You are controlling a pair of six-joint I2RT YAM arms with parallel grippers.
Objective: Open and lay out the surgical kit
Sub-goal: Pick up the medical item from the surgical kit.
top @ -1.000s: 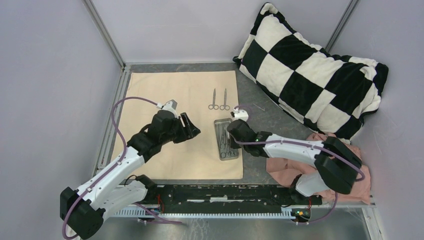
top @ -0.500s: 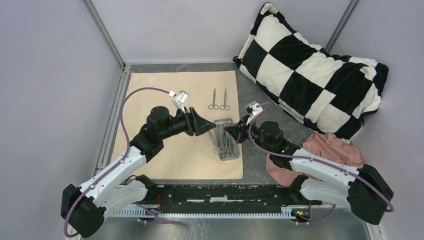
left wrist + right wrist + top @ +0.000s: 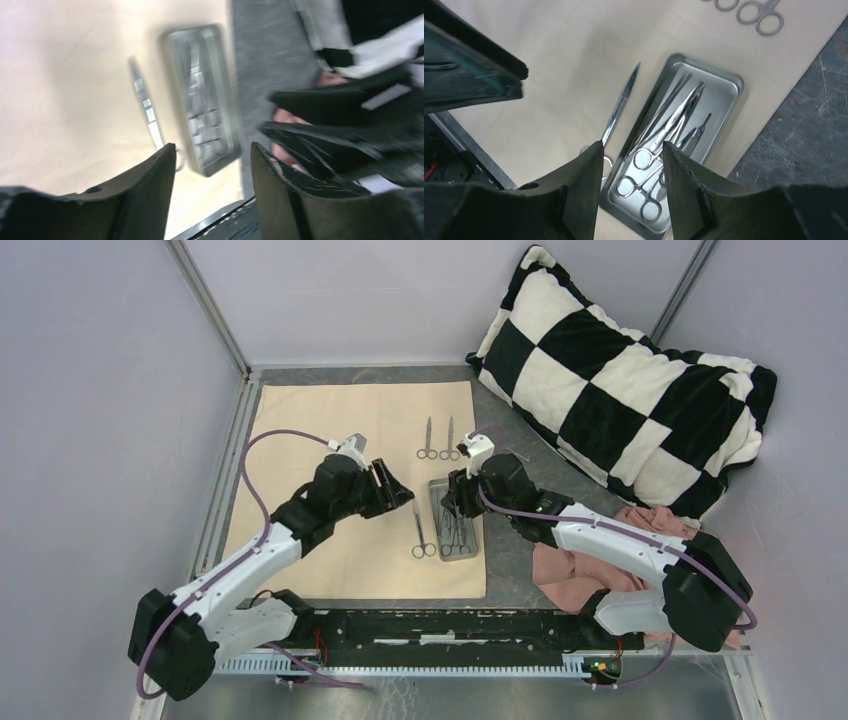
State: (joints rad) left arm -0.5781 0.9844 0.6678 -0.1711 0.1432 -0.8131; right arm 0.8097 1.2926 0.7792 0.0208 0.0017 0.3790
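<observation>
Here, my left gripper point(image 3: 213, 147) and right gripper point(image 3: 631, 145) stood open and empty, the right above the tray point(image 3: 734, 80) of instruments point(image 3: 676, 112).

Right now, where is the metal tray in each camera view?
Top view: tray at centre, on the cloth's right edge.
Left wrist: tray upper middle, blurred.
Right wrist: tray centre to lower middle.
Shared landmark: single scissors lying on the cloth alongside the tray.
</observation>
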